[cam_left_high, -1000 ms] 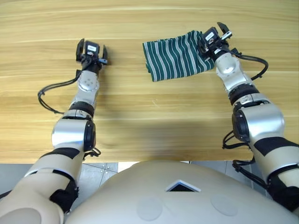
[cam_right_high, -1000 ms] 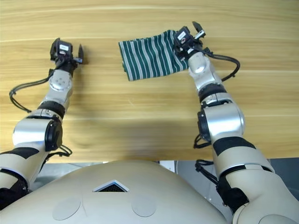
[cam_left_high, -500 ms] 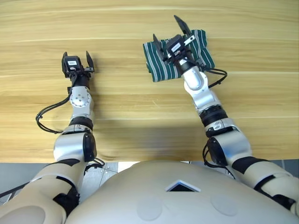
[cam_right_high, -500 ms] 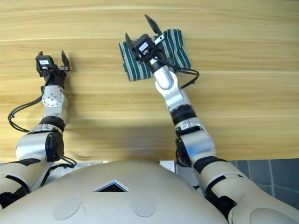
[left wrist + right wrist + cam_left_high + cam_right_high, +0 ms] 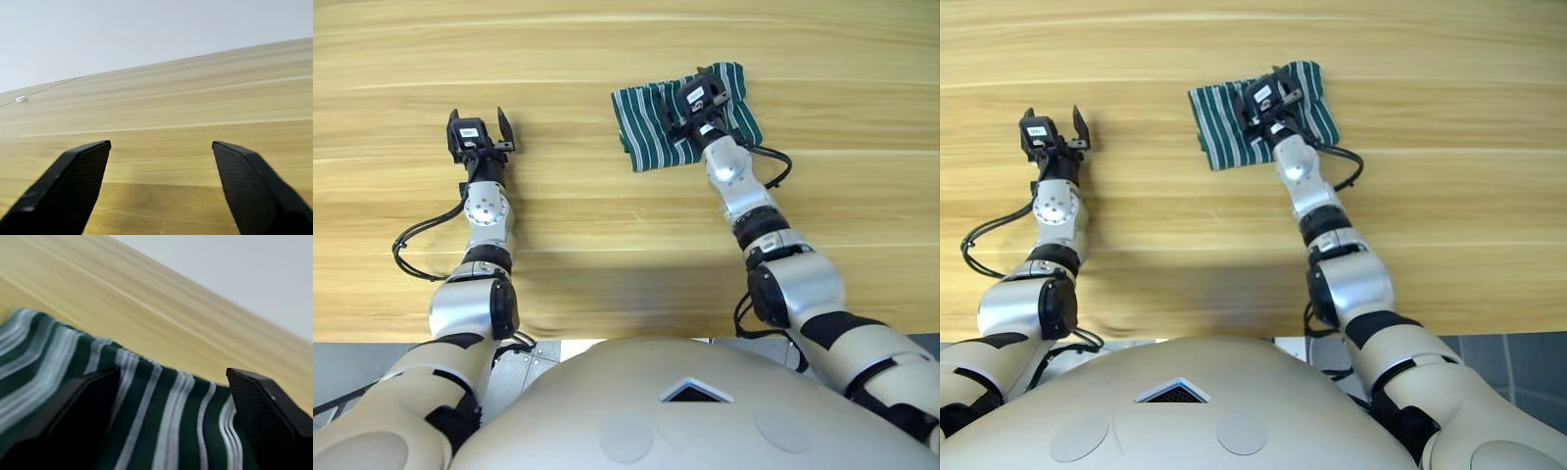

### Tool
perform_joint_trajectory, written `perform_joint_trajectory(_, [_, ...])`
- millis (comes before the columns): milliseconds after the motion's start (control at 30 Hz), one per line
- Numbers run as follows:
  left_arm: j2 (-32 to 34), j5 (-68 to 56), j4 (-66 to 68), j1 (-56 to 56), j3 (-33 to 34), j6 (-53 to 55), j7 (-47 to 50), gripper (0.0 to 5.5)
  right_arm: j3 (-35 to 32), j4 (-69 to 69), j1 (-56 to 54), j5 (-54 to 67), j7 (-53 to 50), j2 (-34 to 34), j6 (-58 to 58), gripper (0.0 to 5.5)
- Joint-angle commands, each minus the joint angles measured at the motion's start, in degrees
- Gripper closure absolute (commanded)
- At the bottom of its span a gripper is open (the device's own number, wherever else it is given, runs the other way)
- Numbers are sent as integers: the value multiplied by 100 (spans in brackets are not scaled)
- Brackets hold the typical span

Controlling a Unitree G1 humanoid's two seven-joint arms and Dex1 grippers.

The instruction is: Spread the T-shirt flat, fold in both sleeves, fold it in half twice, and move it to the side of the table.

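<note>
Green-and-white striped cloth: the shirt (image 5: 644, 132) lies folded into a small stack on the far part of the table (image 5: 607, 245), a little right of centre. The right gripper (image 5: 698, 86) sits over the shirt's middle with fingers apart, clamped on nothing. The left gripper (image 5: 478, 116) hovers above bare wood well to the left, fingers also apart. If the right gripper pinches only the top layer, or drags from the middle, the stack may unfold or bunch on its way to the side.

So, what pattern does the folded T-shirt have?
The T-shirt is dark green with white stripes, clearest in the right wrist view.
</note>
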Motion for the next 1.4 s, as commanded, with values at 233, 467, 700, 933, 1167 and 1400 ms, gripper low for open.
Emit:
perform_joint_trajectory(233, [-161,-22,-146,51,0,34,-27,164,-413,1086,-484,363,158,-82,1503,145])
perform_joint_trajectory(467, [-178,-45,-179,1,37,39,-24,164,-859,1327,-488,661,-137,-187,2132,145])
perform_joint_trajectory(700, [-89,-80,-172,106,146,-40,75,164,-2454,1446,-519,1687,-2126,-1261,2010,145])
perform_joint_trajectory(933, [24,-200,-309,514,390,-245,244,164,-3489,1516,77,2044,-3961,-2194,1920,145])
perform_joint_trajectory(1167, [123,-268,-511,820,557,-308,331,164,-3919,1499,276,2056,-4343,-2260,1898,145])
perform_joint_trajectory(1400, [-10,48,-598,579,288,-559,506,164,-3450,1246,-389,1445,-4237,-2638,236,145])
